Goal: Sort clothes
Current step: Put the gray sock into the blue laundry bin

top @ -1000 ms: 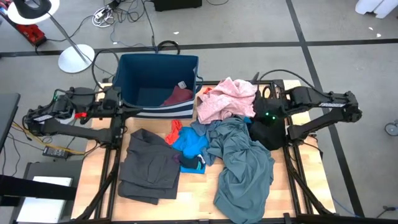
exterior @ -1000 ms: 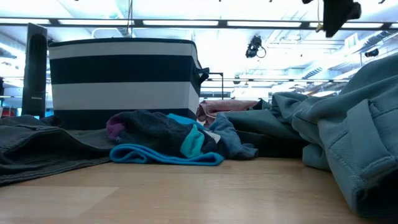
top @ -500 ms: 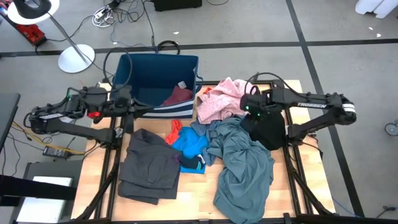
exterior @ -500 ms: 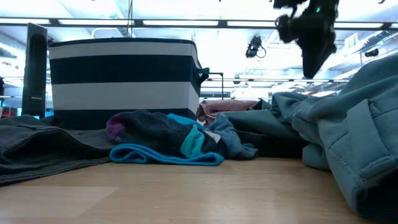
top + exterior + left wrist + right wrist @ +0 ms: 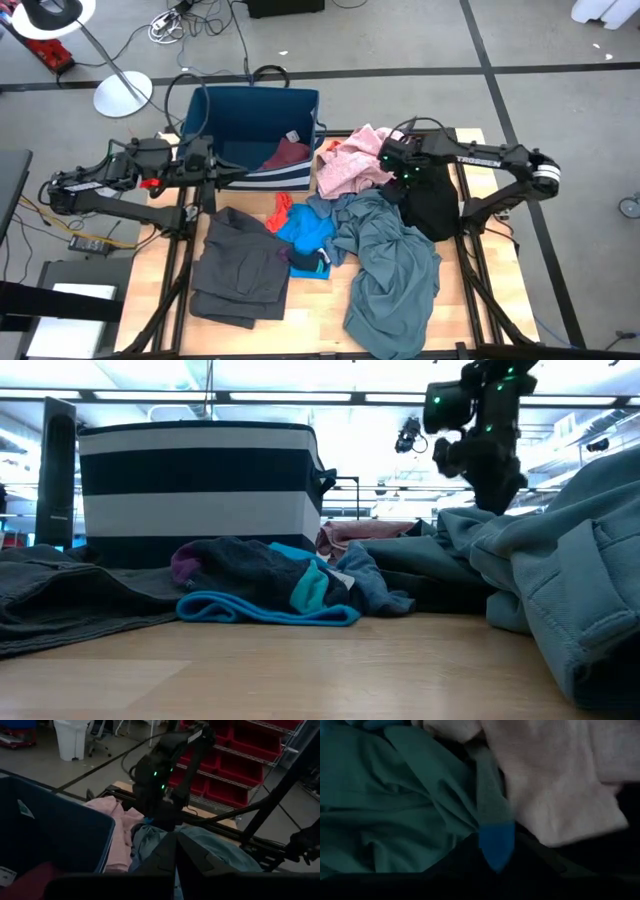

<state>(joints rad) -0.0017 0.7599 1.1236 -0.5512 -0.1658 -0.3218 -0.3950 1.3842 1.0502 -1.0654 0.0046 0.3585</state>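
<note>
Since a second ago the right gripper [image 5: 392,160] has come down and slightly inward to hang over the pink garment [image 5: 360,155].

Its fingers are partly open; below them lies a grey sock with a blue toe [image 5: 490,815], between the pink garment and the grey-blue garment [image 5: 385,265]. A black garment [image 5: 435,205] lies under the right arm. The left gripper [image 5: 212,170], fingers together, has moved up beside the blue bin [image 5: 250,105], which holds a maroon garment [image 5: 288,155].
</note>
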